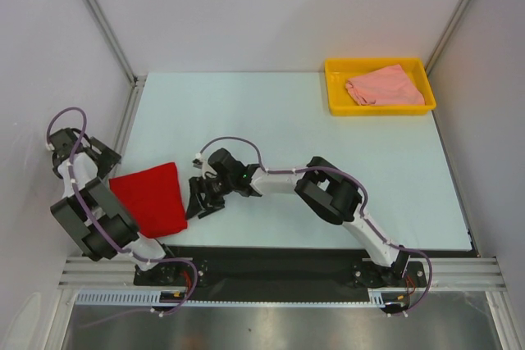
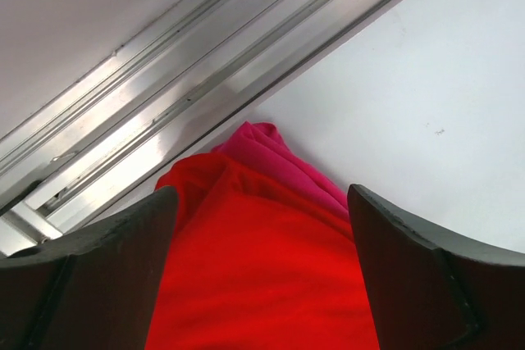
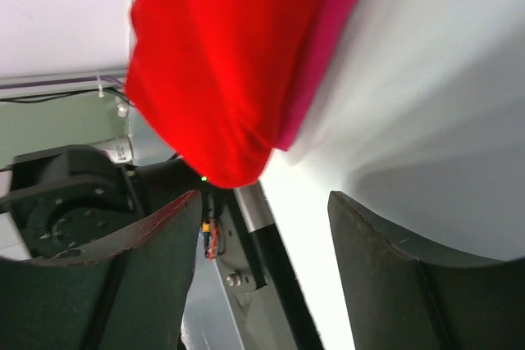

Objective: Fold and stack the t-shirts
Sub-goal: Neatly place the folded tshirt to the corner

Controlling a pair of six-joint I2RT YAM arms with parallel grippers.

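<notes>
At the far left, the left gripper [image 1: 105,160] hovers over the far left corner of the red t-shirt [image 1: 152,198], close to the aluminium rail [image 2: 164,96] along the table [image 1: 271,112] edge. Its wrist view shows the left gripper [image 2: 261,202] with fingers spread wide, red cloth lying between them and nothing pinched.

The red t-shirt lies folded flat at the near left of the table, on top of the magenta t-shirt [image 2: 279,157], which only peeks out as a strip at its edge.

Just beside the red shirt's right edge sits the right gripper [image 1: 197,200], low over the table. It is spread apart too and empty, pointing at the stacked shirts.

Well apart, in the far right corner, the salmon t-shirt [image 1: 385,86] lies crumpled inside the yellow tray [image 1: 379,109].
</notes>
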